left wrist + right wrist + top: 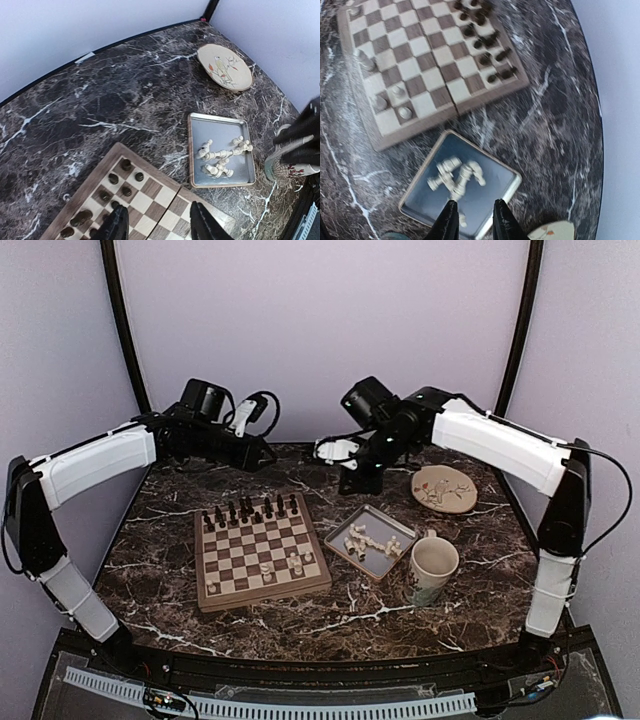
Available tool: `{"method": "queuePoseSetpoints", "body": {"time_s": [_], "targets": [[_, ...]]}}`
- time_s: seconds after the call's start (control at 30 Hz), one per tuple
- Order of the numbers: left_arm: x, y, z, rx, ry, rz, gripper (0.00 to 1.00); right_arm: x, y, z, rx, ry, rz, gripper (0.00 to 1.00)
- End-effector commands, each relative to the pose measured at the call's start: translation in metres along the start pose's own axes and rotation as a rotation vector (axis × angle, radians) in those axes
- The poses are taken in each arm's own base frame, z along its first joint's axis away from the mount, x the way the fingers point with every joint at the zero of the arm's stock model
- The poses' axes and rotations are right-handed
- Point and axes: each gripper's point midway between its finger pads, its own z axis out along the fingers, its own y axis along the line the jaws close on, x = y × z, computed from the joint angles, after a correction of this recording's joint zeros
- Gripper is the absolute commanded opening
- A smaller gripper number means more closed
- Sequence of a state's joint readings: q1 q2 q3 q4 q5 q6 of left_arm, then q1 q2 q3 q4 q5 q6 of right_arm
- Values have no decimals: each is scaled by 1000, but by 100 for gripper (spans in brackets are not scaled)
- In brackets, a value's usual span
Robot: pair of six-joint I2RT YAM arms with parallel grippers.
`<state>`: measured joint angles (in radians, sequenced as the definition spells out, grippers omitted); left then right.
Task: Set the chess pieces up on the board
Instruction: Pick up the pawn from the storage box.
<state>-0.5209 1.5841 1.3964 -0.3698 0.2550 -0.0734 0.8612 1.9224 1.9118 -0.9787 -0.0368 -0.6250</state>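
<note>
The board lies left of centre, with dark chessmen on its far rows. A few cream chess pieces stand on its near squares; more lie heaped in the grey tray. My left gripper hangs high over the far left of the table. In the left wrist view it is open and empty above the board. My right gripper hovers beyond the tray. In the right wrist view it is slightly open and empty above the tray and the heaped chess pieces.
A cream mug stands just right of the tray. A decorated plate lies at the far right. The dark marble table ends at purple walls at the back and sides.
</note>
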Motion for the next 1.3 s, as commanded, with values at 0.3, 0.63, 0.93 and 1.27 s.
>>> {"method": "queuePoseSetpoints", "body": {"time_s": [0.3, 0.63, 0.93, 1.27], "targets": [[57, -120, 109, 162, 342, 307, 39, 167, -46, 30, -25, 31, 508, 23], [104, -171, 163, 221, 456, 423, 42, 186, -44, 47, -63, 39, 575, 23], [115, -157, 193, 109, 472, 411, 42, 186, -39, 49, -83, 33, 576, 23], [115, -154, 208, 81, 449, 399, 39, 187, -34, 53, -108, 37, 581, 23]]}}
